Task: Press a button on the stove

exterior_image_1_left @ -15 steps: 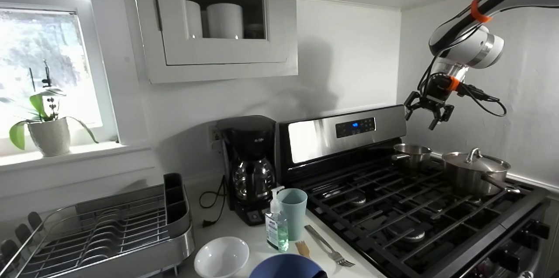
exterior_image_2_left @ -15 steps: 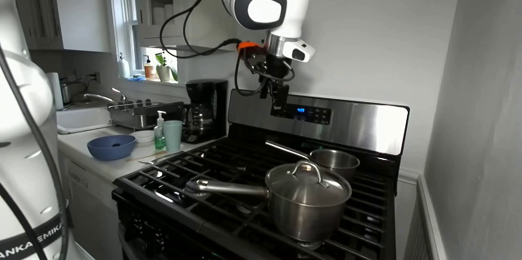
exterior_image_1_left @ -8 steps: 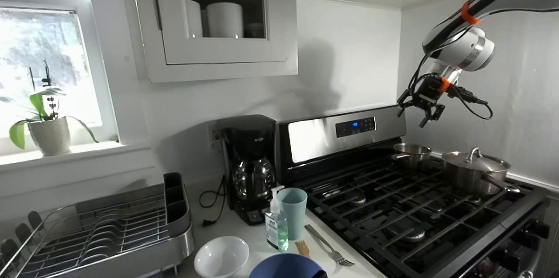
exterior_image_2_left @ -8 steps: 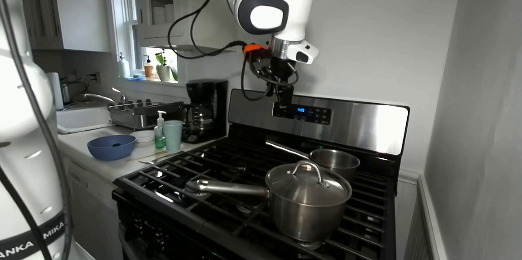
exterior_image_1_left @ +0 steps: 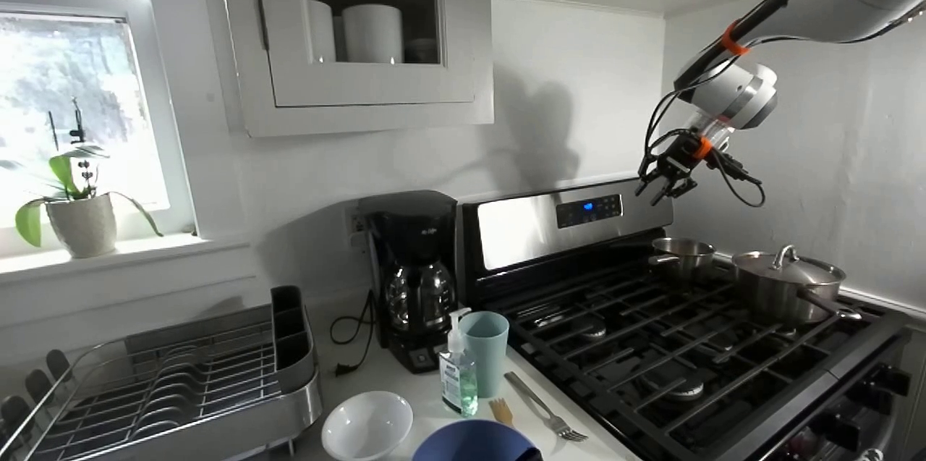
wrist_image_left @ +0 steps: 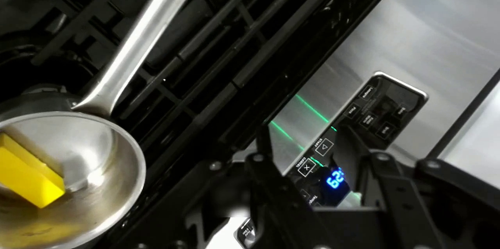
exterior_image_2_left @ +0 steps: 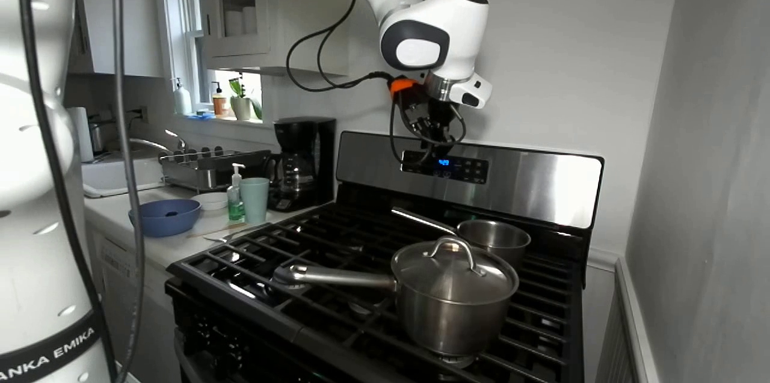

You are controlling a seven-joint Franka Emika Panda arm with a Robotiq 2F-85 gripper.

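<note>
One pincer (exterior_image_1_left: 647,196), spread apart, hangs by the back of the stove (exterior_image_1_left: 593,331) in an exterior view, seen just to the right of the control panel (exterior_image_1_left: 589,211) set in the steel back panel (exterior_image_1_left: 535,218). It's higher than the small pot (exterior_image_1_left: 682,258), and no contact can be made out.

Over to an exterior view: the arm (exterior_image_2_left: 460,28) angles down, and the pincer's dark bulk overlaps the upper edge of the control panel. Blue digits (exterior_image_2_left: 444,162) glow just below it! Black against black, the working end is hard to read, so touching or apart, I can't tell from here.

Wrist view, and it's the best seat: fingers (wrist_image_left: 263,139) well apart, nothing gripped, with the START key (wrist_image_left: 324,147) and CANCEL key (wrist_image_left: 306,167) showing in the gap. Off to the side sits the small pot, a yellow block (wrist_image_left: 29,172) inside, its handle (wrist_image_left: 144,38) slanting away.

So where are we? I'd call this the approach: panel faced, press not yet made. Which key is wanted, the task doesn't say. The next move, I reckon, calls for choosing one, putting a single tip square to it, perhaps drawing the fingers together first, then a short, gentle push straight into the panel. Come in with two spread tips and a neighbouring key might get pressed as well.
</note>
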